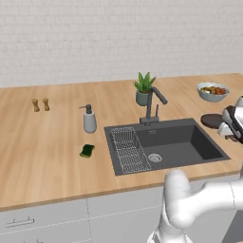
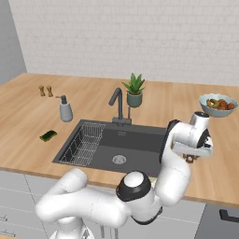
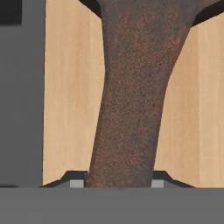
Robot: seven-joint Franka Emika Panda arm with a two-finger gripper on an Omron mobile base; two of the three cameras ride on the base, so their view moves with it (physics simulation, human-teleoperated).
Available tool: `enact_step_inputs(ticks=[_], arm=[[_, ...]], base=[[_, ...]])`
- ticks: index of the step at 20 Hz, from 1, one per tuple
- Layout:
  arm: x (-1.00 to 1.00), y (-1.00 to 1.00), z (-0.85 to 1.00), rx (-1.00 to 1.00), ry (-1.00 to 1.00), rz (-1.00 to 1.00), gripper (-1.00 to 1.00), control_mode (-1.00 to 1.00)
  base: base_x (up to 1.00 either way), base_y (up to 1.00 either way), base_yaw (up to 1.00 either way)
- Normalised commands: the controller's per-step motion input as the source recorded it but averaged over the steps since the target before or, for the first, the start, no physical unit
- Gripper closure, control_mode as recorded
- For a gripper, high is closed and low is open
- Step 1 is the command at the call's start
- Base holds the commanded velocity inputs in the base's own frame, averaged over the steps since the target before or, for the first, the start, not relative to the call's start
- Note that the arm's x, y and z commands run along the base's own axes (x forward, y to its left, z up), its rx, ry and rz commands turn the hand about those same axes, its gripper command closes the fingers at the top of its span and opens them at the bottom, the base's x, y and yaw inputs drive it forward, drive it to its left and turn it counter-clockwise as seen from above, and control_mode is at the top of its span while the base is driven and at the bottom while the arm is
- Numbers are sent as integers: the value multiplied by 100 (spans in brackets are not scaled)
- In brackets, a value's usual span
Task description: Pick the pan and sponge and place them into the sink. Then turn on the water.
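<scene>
the pan [image 1: 211,120] sits on the wooden surface [image 1: 42,152] at the right edge of the left base view, just right of the sink [image 1: 199,142] and below the fruit bowl [image 1: 213,91]; the arm's hand covers its near side. in the hand view the pan's brown handle [image 3: 131,109] runs up the middle of the frame from between the two fingertips [image 3: 77,183], widening toward the dark pan body at the top. the tool [image 3: 117,183] is narrowed onto that handle, a tip pressed against each side, so it grips the pan by the handle. in the right base view the tool [image 2: 190,158] hangs at centre right, over the surface right of the sink. the sponge [image 1: 87,150] lies at centre left of the left base view, well apart from the tool, left of the sink and below the soap dispenser [image 1: 89,119]
</scene>
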Motion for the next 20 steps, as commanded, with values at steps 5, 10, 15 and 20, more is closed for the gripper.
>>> enact_step_inputs(ticks=[5, 10, 15, 20], arm=[[-100, 9, 39, 0, -48, 0, 100, -100], [-75, 29, 32, 0, -40, 6, 100, -100], [-21, 49, 23, 4, -20, 15, 100, -100], [0, 50, 23, 7, 1, 33, 100, -100]], base=[[0, 0, 0], [0, 0, 0], [0, 0, 0], [0, 0, 0]])
